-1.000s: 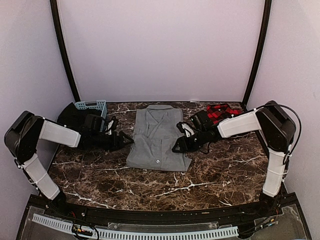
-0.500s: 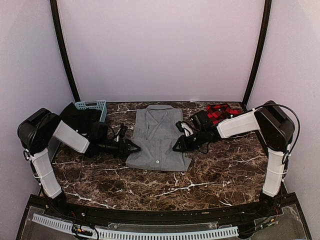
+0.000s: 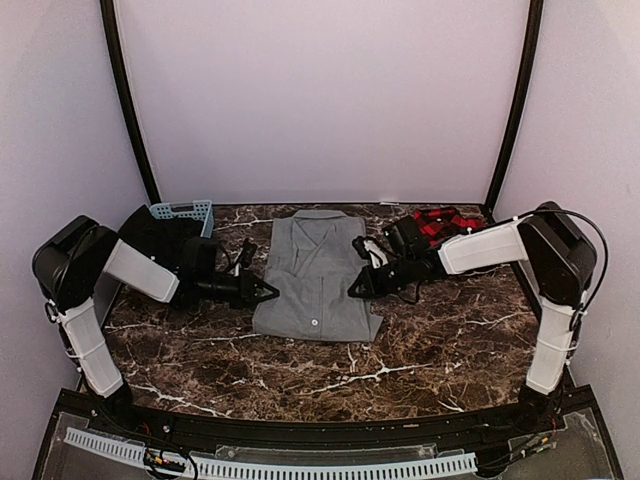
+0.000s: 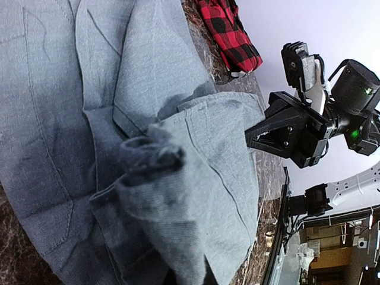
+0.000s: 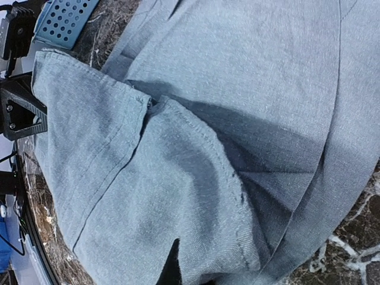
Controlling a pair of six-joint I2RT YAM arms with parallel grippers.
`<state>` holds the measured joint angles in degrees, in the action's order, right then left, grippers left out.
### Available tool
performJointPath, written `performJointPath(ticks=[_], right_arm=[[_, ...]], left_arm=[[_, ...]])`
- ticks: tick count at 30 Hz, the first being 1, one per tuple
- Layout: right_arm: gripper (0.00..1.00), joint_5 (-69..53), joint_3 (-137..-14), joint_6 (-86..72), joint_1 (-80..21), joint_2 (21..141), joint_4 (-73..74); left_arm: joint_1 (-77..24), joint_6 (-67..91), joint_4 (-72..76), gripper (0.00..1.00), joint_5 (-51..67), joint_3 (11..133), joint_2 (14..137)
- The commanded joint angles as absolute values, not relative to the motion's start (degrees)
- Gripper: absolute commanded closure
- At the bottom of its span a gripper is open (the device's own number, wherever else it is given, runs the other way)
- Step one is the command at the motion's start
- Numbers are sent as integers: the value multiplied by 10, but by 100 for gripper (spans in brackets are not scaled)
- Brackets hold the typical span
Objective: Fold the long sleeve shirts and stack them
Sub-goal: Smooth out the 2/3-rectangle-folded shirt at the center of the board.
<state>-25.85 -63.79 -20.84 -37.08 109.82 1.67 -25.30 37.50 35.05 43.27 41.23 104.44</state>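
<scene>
Grey shirt (image 3: 315,275) lies central on the table (image 3: 430,340) with the left gripper (image 3: 268,291) and right gripper (image 3: 358,290) pinched shut on its side edges, seemingly starting a fold; next, both open to release the edges.

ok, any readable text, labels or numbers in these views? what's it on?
No legible text in any view.
White patch at the edge of the plaid shirt, left wrist view: too small to read.
Nothing printed shows on the grey shirt.
Nothing marked shows on the basket.
</scene>
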Motion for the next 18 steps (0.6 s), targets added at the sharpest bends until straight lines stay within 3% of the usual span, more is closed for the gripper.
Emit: performJointPath(ticks=[1, 8, 15, 18], right_arm=[[100, -250, -635, -189, -370, 1044, 5], [100, -228, -654, -177, -360, 1022, 25], [100, -213, -694, -166, -338, 1093, 32], [96, -205, -710, -161, -334, 1130, 35]], left_arm=[[-254, 347, 324, 100, 409, 430, 976], [-254, 294, 243, 100, 356, 477, 950], [-254, 286, 185, 100, 294, 531, 1029], [-254, 288, 156, 99, 266, 551, 1064]])
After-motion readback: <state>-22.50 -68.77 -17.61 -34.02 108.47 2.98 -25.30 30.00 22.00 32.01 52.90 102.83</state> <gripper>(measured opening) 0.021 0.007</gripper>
